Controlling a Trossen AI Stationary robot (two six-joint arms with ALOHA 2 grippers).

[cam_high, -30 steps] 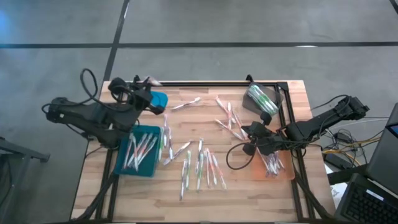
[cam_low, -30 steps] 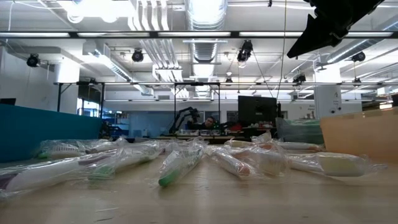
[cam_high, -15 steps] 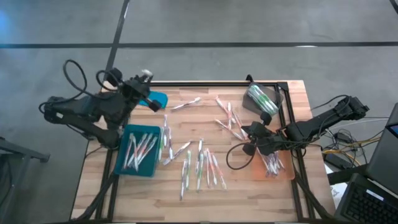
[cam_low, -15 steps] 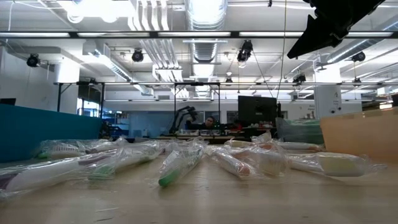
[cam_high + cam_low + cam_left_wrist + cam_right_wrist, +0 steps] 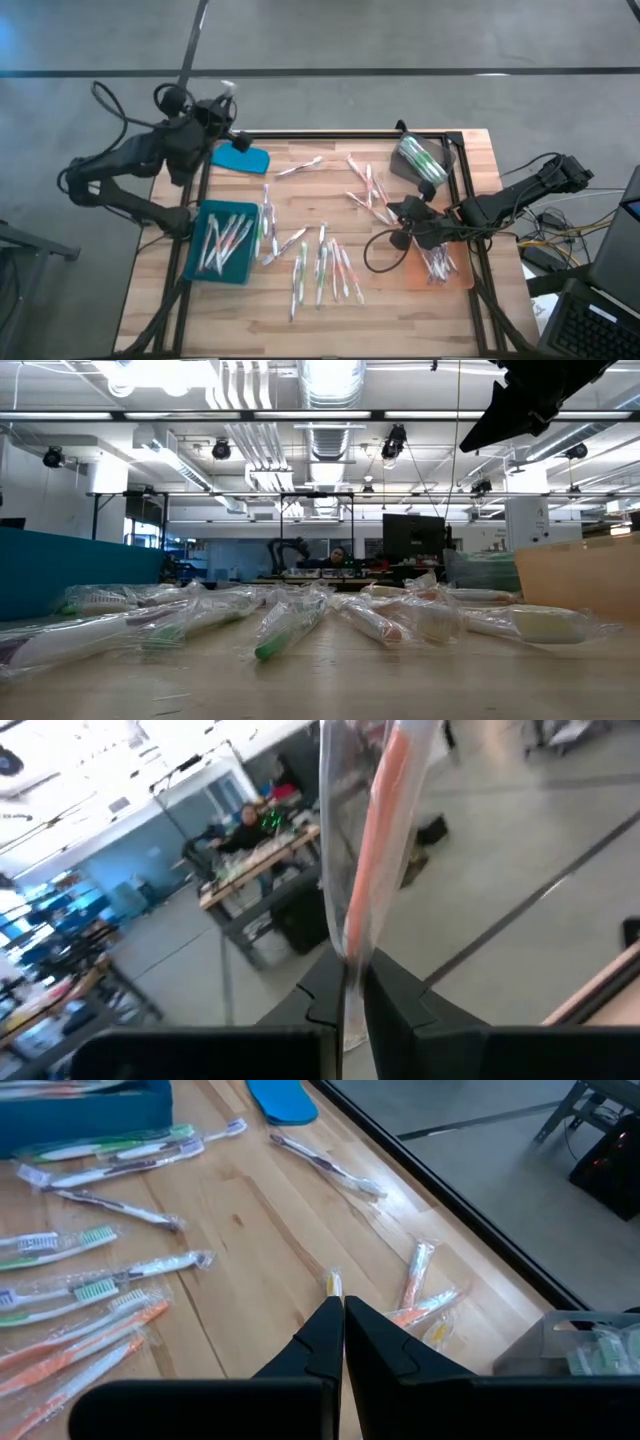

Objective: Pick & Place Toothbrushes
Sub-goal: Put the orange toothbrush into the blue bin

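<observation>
One wrapped toothbrush (image 5: 375, 840) is clamped in the left fingers (image 5: 226, 95), which have swung from near the blue pad (image 5: 192, 262) out past the bench's (image 5: 300, 320) far corner – oddly, away from the tray – while the right fingers (image 5: 408, 212) (pressed together, empty) wait among loose brushes (image 5: 322, 265).

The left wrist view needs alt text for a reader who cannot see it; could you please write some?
The left gripper is shut on a wrapped orange toothbrush, which stands up from its dark fingers in clear packaging. Behind it lie a grey floor and a workshop where a person sits at a cluttered bench.
</observation>
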